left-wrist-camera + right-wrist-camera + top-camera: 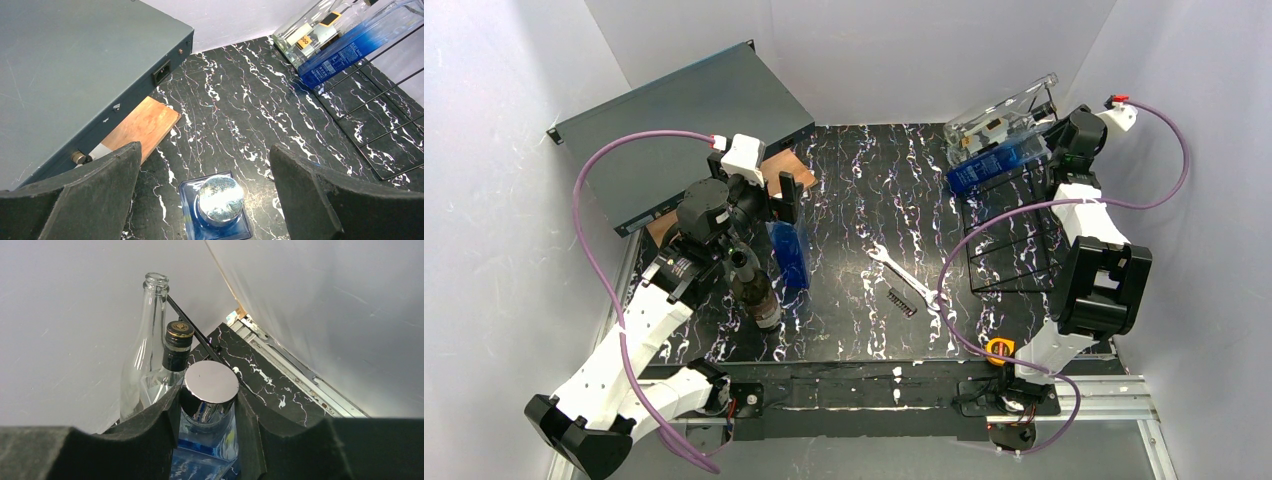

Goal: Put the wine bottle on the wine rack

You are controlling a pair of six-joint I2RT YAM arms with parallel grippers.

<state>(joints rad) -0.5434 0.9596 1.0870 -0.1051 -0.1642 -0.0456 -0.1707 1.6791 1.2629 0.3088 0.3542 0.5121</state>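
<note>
- Gripping the shiny silver cap (209, 382) of a blue square glass bottle (994, 165), the right end effector (207, 396) has both padded fingers pressed against the cap's sides.
- That bottle lies slanted on the top row of the black thin-wire wine rack (1014, 250), at the far right of the black marbled tabletop (864, 190).
- Just beside it on the rack lie a clear glass bottle (147, 340) and a dark-necked bottle with a black foil top (177, 345), crowding the cap on the left of the right wrist view.
- The left end effector (204, 149) hangs with its fingers spread wide above a second blue glass bottle with a silver cap (220, 200), gripping nothing.
- This bottle stands on the tabletop, well apart from the rack.
- A dark brown wine bottle (754, 290) stands just beside it, partly under the left arm.
- Between these bottles and the rack lie a silver wrench (892, 266) and a small black comb-like piece (901, 303).
- A dark grey flat metal case (674, 120) leans at the far left over a wooden board (145, 125).
</note>
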